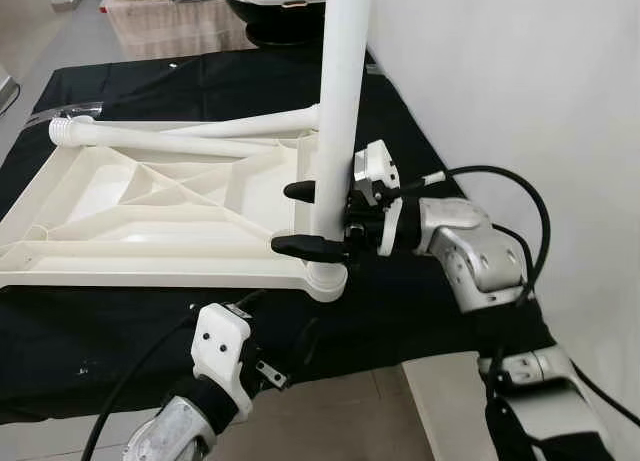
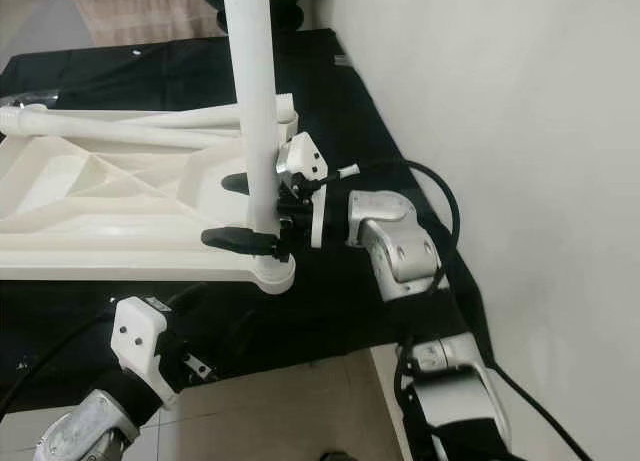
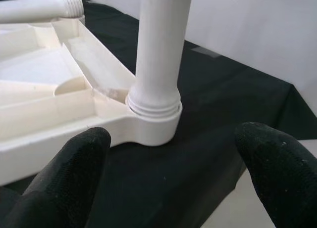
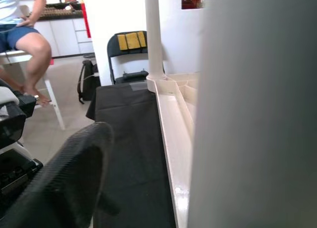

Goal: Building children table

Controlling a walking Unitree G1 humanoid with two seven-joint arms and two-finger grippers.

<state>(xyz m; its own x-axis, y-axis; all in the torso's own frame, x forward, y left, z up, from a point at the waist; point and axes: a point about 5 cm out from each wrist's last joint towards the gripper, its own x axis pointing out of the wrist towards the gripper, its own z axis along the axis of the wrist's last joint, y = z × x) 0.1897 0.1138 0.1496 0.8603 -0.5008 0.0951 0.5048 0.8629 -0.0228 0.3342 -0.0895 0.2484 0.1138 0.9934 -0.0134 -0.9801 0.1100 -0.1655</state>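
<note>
We see the right gripper [image 1: 305, 219] open around the upright table leg [image 1: 338, 111], which stands vertical in the corner socket [image 1: 325, 279] of the upside-down tabletop [image 1: 150, 206] near the black table's front edge. Our left gripper [image 3: 168, 173] waits open, just below.

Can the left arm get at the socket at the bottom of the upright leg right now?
Probably yes: the left end effector is open and faces the corner socket over bare black cloth; nothing lies between.
</note>
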